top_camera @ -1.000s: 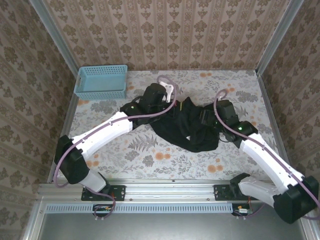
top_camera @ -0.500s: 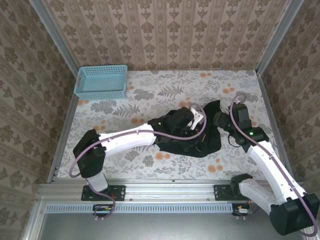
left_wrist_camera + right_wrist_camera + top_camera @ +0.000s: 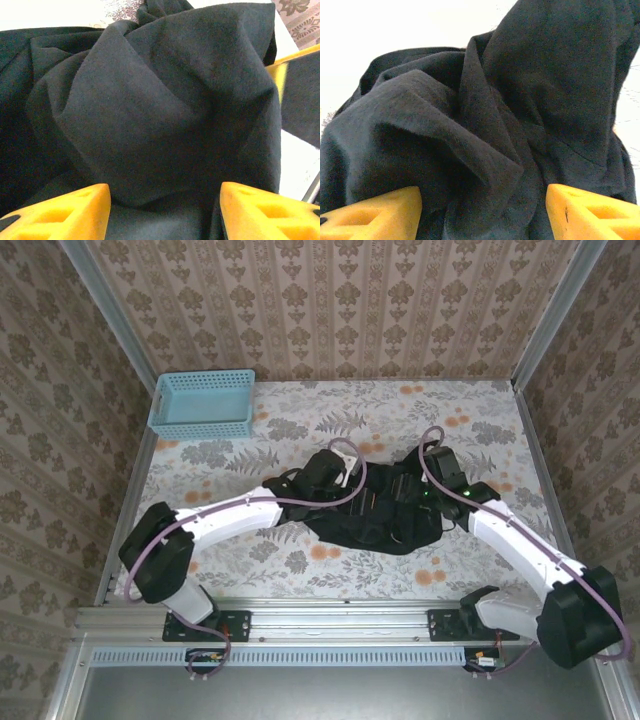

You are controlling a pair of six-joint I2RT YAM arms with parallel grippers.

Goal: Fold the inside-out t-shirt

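The inside-out t-shirt [image 3: 385, 515] lies bunched on the desk [image 3: 300, 425] between both arms. Now the left hand [image 3: 160, 210] spread wide, gripping nothing; the right hand [image 3: 482, 212] parted too, cloth loose between its jaws. Smart play: find a hem, pinch one layer, spread it flat
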